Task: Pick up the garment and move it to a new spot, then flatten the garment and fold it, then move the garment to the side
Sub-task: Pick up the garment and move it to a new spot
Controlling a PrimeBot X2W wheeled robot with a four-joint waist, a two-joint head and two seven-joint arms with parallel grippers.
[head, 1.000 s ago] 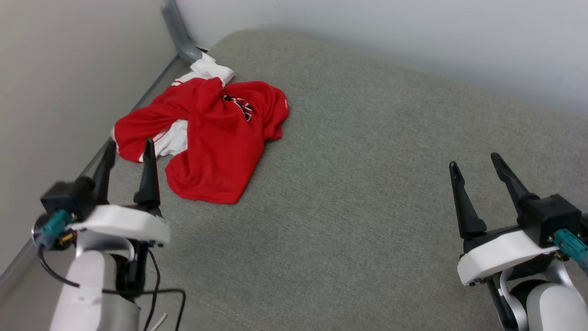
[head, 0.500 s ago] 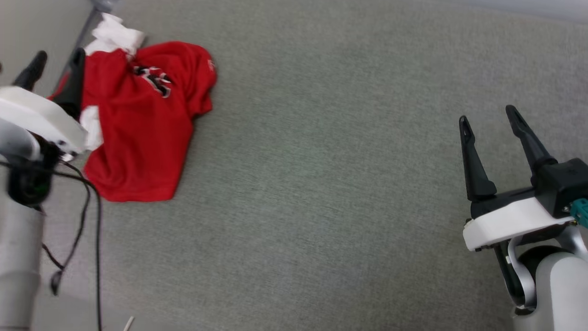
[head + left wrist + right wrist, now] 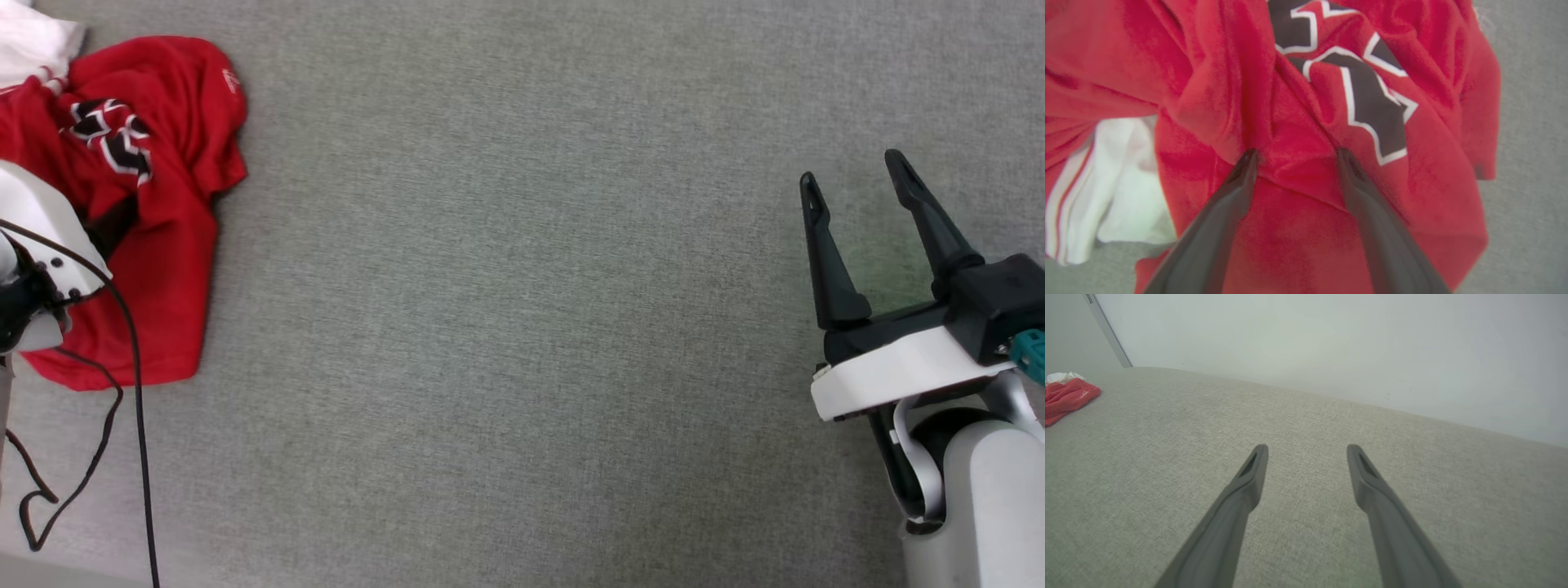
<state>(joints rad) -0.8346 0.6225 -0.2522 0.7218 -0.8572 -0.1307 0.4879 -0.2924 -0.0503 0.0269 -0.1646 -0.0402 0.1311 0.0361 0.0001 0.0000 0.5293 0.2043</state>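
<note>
Left wrist view: garment (image 3: 1298, 161) bunched between parted fingers (image 3: 1231, 202).

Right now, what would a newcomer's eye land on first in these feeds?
The crumpled red shirt with black lettering, far left on the grey surface. The left gripper, open, straddles one of its folds; the right gripper stands open over bare surface at the right.

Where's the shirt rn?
Crumpled on the grey fabric at the head view's upper left, the shirt lies right at the open left end effector, far from the right end effector.
</note>
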